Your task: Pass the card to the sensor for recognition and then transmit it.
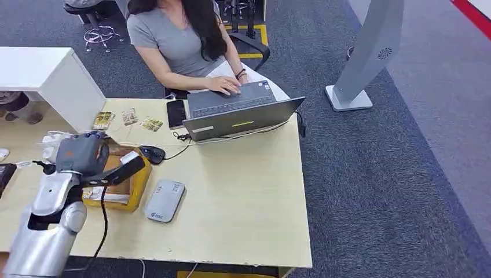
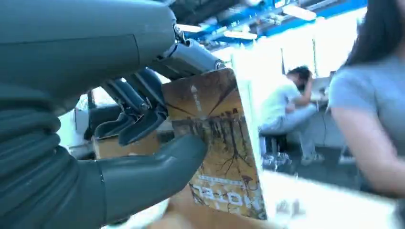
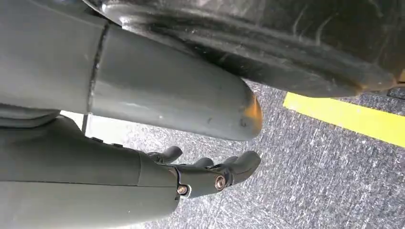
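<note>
The card (image 2: 217, 143) is in the left hand (image 2: 143, 143), pinched between the thick grey thumb on its printed face and the darker fingers (image 2: 136, 112) curled in behind it. It is a yellow-brown card with dark branching artwork and lettering near one end, held upright-ish and slightly tilted. In the head view the left hand (image 1: 87, 155) hovers over the yellow tray (image 1: 134, 191) near the tabletop's left edge, its dark wrist camera mount reaching out across the tray's rim. It does not touch the tray.

The right hand (image 3: 205, 174) hangs low over grey carpet, holding nothing, fingers gently curved and apart, with a yellow floor stripe (image 3: 348, 121) off to one side.

Just beside the tray, toward the front edge, lies the grey sensor (image 1: 165, 200), flat on the pale wooden table (image 1: 243, 197). Behind the tray sits a black mouse (image 1: 153, 154), its cable running toward the open laptop (image 1: 240, 113) at the far edge. A black phone (image 1: 176, 113) lies beside the laptop, and three more cards (image 1: 127, 120) are spread along the far edge to its left.

A person (image 1: 185, 40) in a grey top sits across the table, one hand on the laptop keyboard. A white cabinet (image 1: 52, 78) stands at the far left corner, and a grey floor stand (image 1: 365, 58) rises from the carpet well to the right.
</note>
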### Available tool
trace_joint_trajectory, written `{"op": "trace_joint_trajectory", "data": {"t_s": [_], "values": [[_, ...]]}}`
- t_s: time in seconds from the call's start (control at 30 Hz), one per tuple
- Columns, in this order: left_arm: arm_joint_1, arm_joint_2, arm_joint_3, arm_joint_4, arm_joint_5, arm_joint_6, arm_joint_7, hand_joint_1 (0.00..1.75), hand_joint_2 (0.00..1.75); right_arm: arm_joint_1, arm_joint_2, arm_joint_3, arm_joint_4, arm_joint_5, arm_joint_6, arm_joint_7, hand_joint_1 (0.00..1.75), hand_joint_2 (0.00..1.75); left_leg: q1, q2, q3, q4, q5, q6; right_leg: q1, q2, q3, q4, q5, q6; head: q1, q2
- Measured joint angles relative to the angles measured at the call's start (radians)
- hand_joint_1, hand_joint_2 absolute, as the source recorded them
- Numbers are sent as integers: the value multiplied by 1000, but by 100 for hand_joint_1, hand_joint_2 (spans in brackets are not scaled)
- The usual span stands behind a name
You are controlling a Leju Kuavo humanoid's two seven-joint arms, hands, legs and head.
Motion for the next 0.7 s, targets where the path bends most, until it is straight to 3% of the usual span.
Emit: {"op": "trace_joint_trajectory", "data": {"t_s": [0.27, 0.5, 0.57, 0.7], "values": [[-90, 2, -37, 4, 18, -10, 13, 175, 175, -1, 0, 0, 0, 1, 0, 0, 0, 0, 0, 1, 0, 0, 0, 0, 0, 1, -2, 0, 1, -1, 0, 0], [-282, -23, -87, 22, 67, -51, 69, 175, 175, -5, -1, 5, 0, 21, 7, -2, 0, 0, 0, 0, -1, 1, 1, -1, 0, 1, -3, 0, 2, 0, 0, 0], [-370, -41, -96, 59, 57, -49, 95, 175, 175, -9, -3, 11, 0, 34, 14, -2, 0, 0, 0, 0, -2, 1, 2, 0, 0, 0, -3, 0, 3, 0, 0, 0], [-574, -107, -116, 258, 1, -27, 148, 175, 175, -19, -8, 37, 0, 61, 39, -3, 0, 0, 0, 1, -2, 2, 3, 1, 0, 1, -3, 0, 5, 1, -1, 0]]}}
